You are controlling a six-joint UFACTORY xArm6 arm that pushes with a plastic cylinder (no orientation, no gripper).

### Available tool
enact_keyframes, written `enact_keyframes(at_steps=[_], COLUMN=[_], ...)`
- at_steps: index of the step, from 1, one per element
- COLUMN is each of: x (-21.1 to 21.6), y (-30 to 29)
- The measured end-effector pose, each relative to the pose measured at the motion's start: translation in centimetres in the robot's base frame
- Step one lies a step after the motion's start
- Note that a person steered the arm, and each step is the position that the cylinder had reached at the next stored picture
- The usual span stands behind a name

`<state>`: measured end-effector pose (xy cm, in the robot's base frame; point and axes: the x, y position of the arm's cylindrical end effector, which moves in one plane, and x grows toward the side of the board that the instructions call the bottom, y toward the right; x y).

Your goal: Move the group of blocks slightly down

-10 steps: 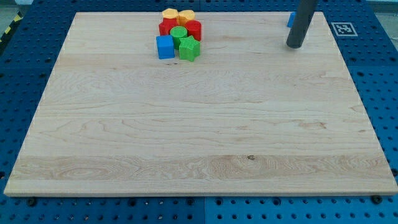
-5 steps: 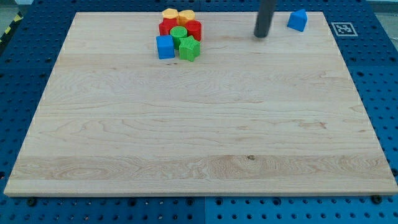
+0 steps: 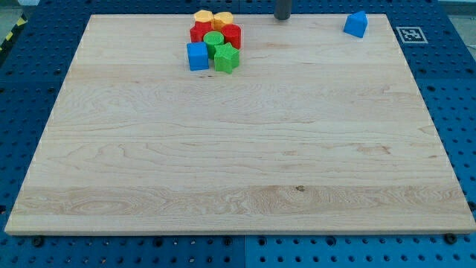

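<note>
A tight cluster of blocks sits near the board's top edge, left of centre. Two yellow blocks (image 3: 212,17) lie at its top. Below them come a red block (image 3: 199,32) and a red cylinder (image 3: 232,34), with a green cylinder (image 3: 214,40) between. A blue cube (image 3: 197,56) and a green star-like block (image 3: 226,58) form the bottom row. My tip (image 3: 282,18) is at the board's top edge, to the right of the cluster, about level with the yellow blocks and not touching any block.
A lone blue block (image 3: 356,24) lies in the board's top right corner. A printed marker tag (image 3: 409,34) sits off the wooden board (image 3: 245,149), on the blue perforated table at the top right.
My tip has slid left and toward the view's top, from beside the lone blue block to the top edge nearer the cluster. No block has moved.
</note>
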<state>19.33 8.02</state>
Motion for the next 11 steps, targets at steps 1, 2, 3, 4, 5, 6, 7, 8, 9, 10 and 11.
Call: enact_keyframes(at_steps=[1,2,3,4,5,6,7,8,9,10,11], x=[0.0,0.0,0.0,-0.1,0.0,0.0,2.3,2.7,3.1,4.9,5.1], y=[-2.4,-4.4,-7.8,-12.9,-14.6,-18.2,-18.3,-18.3,-18.3,-18.3,-18.3])
